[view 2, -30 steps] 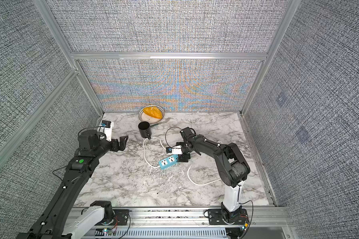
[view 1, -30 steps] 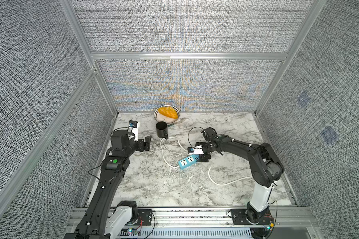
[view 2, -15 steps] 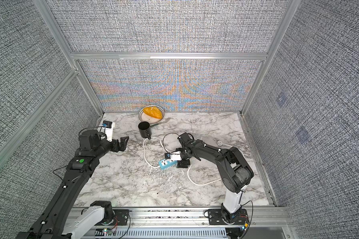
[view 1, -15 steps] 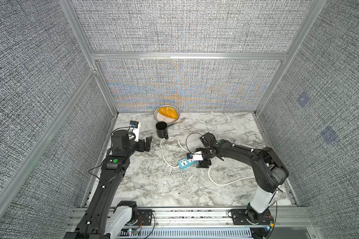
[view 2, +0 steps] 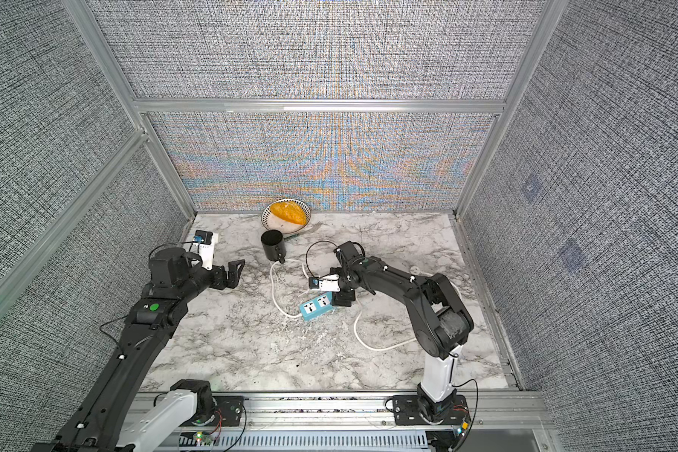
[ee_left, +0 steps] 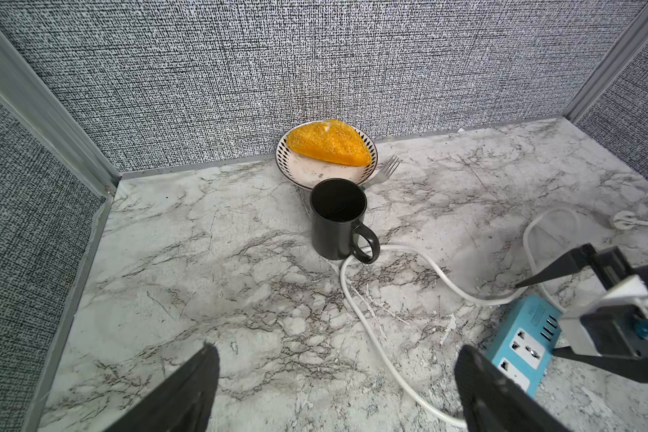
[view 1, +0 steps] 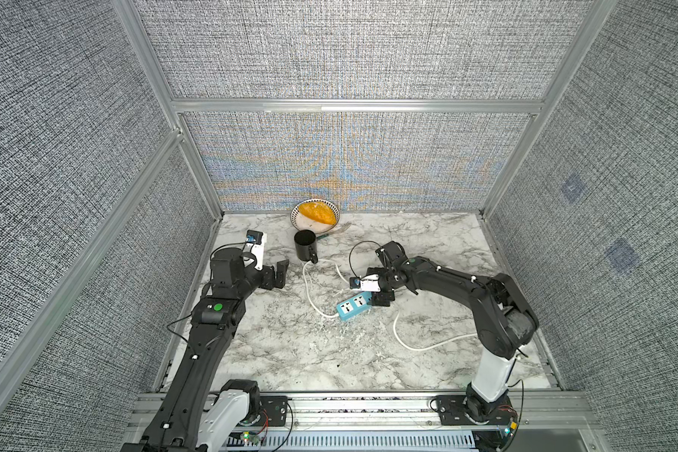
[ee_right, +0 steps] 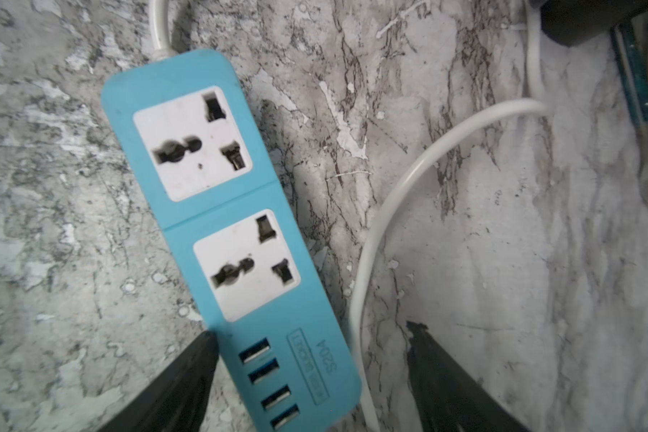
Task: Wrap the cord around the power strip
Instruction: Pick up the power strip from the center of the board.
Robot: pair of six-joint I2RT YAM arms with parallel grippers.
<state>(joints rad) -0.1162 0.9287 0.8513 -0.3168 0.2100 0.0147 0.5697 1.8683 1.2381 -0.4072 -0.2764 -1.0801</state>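
Note:
The light-blue power strip [view 1: 353, 308] [view 2: 317, 305] [ee_right: 217, 209] lies flat on the marble, sockets up. Its white cord [view 1: 308, 289] [view 2: 276, 289] [ee_left: 390, 250] [ee_right: 390, 194] loops loosely toward the mug and trails off to the right, none of it wound on the strip. My right gripper [view 1: 377, 287] [view 2: 339, 287] [ee_right: 311, 333] is open and straddles the strip's USB end. One finger touches the strip's edge. The other stands apart, with a stretch of cord between it and the strip. My left gripper [view 1: 278, 272] [view 2: 233, 272] [ee_left: 337, 349] hovers open and empty, left of the cord loop.
A black mug [view 1: 305, 245] [ee_left: 337, 220] stands where the cord loop turns, its handle over the cord. Behind it, against the back wall, is a plate [view 1: 304, 223] with an orange pastry, and a fork [ee_left: 388, 168]. The cord's small white plug [ee_left: 624, 220] lies beyond the right arm.
The right arm dipped left and lower over the strip half a second ago, then came back up. The strip hardly shifted. The left arm has not moved.

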